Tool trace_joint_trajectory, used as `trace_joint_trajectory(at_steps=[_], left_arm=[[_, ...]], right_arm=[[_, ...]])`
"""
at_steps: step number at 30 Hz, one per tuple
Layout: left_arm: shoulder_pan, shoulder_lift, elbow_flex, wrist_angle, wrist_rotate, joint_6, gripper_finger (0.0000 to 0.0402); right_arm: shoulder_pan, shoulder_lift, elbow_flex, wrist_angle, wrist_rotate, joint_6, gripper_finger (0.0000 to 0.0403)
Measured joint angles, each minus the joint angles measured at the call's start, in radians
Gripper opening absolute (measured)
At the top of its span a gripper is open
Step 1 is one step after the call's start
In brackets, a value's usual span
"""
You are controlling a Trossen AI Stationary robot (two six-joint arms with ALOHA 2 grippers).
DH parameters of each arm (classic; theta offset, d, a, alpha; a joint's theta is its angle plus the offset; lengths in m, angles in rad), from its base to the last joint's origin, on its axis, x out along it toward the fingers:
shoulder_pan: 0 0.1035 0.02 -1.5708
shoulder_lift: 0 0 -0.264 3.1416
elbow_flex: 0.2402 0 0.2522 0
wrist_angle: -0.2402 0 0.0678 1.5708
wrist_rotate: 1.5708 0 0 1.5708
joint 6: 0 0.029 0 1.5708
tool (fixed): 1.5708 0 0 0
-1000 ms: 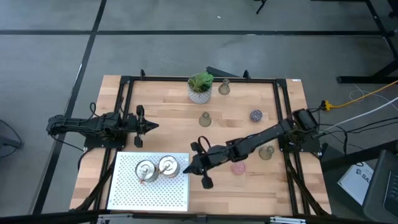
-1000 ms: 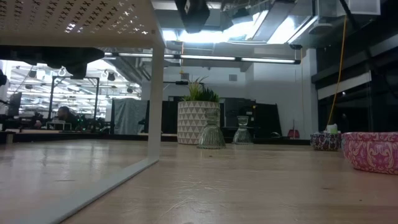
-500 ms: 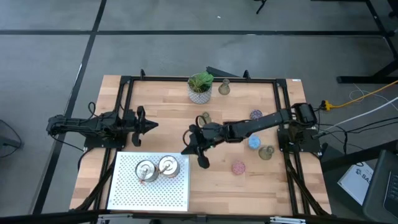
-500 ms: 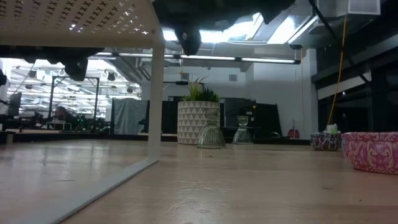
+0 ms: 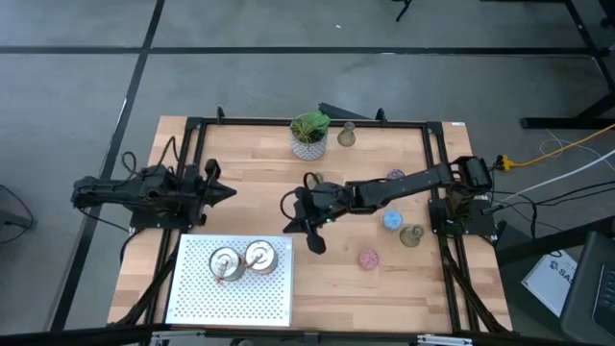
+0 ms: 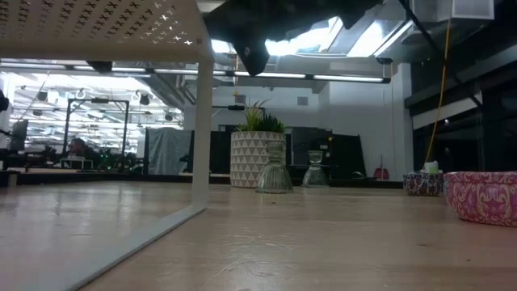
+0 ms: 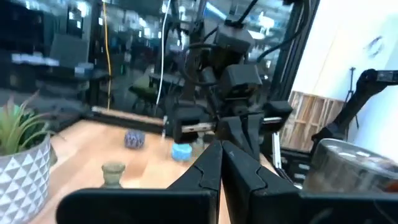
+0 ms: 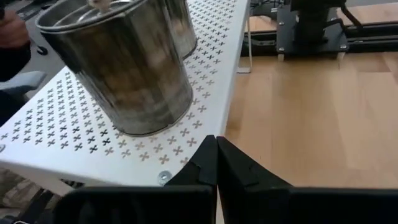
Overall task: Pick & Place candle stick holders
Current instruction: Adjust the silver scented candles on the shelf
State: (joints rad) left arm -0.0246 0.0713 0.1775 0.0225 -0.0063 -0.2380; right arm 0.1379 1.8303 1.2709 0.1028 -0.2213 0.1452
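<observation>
High view: the right gripper [image 5: 292,215], fingers together and empty, has been drawn back from the white rack's [image 5: 192,298] edge; two silver holders [image 5: 242,259] stand delivered; the left gripper [image 5: 227,190] waits, pinched together.

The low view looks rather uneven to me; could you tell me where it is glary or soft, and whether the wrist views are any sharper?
Low view: ceiling lights glare, the near table is soft, the white pot sharp. Left wrist view: blurred in the background. Right wrist view: the shiny silver holder reads crisply.
</observation>
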Motion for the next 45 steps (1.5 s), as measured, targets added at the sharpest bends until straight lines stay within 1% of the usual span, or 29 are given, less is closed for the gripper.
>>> trace_joint_trajectory(at_steps=[3,5,8,11,14,16,19,22,27,33,37,40,45], left_arm=[[-0.004,0.059,0.134,-0.203,0.007,-0.012,0.0003],[-0.016,0.122,0.231,-0.320,0.004,-0.002,0.0003],[-0.039,0.230,0.372,-0.451,0.007,0.029,0.0003],[-0.066,0.343,0.493,-0.574,0.034,0.040,0.0003],[-0.099,0.453,0.587,-0.689,0.056,0.045,0.0003],[-0.123,0.518,0.631,-0.738,0.087,0.067,0.0003],[-0.164,0.604,0.690,-0.723,0.153,0.115,0.0003],[-0.215,0.673,0.751,-0.693,0.184,0.173,0.0003],[-0.284,0.763,0.826,-0.723,0.154,0.194,0.0003],[-0.354,0.846,0.833,-0.717,0.159,0.184,0.0003],[-0.411,0.859,0.833,-0.645,0.146,0.191,0.0003],[-0.445,0.858,0.834,-0.632,0.131,0.154,0.0003],[-0.493,0.875,0.833,-0.668,0.117,0.008,0.0003]], right_arm=[[-0.010,-0.002,0.000,0.000,0.000,-0.003,0.0001],[-0.018,-0.002,0.000,-0.003,0.000,-0.003,0.0001],[-0.033,-0.002,0.000,-0.002,0.000,-0.004,0.0001],[-0.050,-0.002,0.000,-0.002,0.001,-0.004,0.0001],[-0.064,-0.002,0.000,-0.002,0.002,-0.004,0.0001],[-0.072,-0.002,0.000,-0.002,0.004,-0.004,0.0001],[-0.081,-0.002,0.000,0.000,0.003,-0.004,0.0001],[-0.090,-0.002,0.000,0.004,0.003,-0.004,0.0001],[-0.093,-0.002,0.000,0.018,0.010,-0.005,0.0001],[-0.093,-0.002,0.000,0.030,0.010,-0.015,0.0001],[-0.093,-0.002,0.000,0.032,0.010,-0.018,0.0001],[-0.090,-0.002,0.000,0.030,0.009,-0.018,0.0001],[-0.071,-0.002,0.000,0.029,0.009,-0.018,0.0001]])
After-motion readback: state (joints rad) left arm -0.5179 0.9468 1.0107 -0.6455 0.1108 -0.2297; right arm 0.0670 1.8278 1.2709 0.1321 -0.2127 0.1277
